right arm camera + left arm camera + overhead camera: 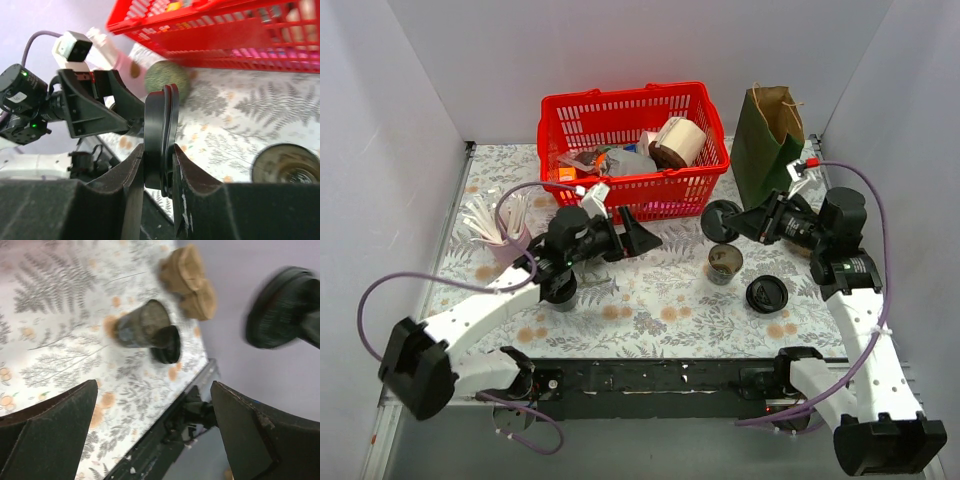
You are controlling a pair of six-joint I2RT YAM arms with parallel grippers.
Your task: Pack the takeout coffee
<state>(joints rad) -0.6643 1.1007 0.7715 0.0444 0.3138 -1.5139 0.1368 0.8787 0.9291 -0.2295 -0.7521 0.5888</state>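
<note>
The takeout coffee cup (725,263) stands upright on the floral table with no lid on; it also shows in the left wrist view (142,326) and the right wrist view (285,162). My right gripper (732,222) hovers just behind and above the cup, shut on a round black lid (161,115) held on edge between its fingers (125,185). My left gripper (642,238) is to the cup's left, pointing at it, open with nothing between its fingers (55,425). A second black lid (766,295) lies flat to the cup's right.
A red basket (620,105) with mixed items stands at the back centre. A green and brown paper bag (767,140) stands at the back right. A pink cup of stirrers (505,240) is at the left. A tan cardboard tray (190,282) lies beyond the cup.
</note>
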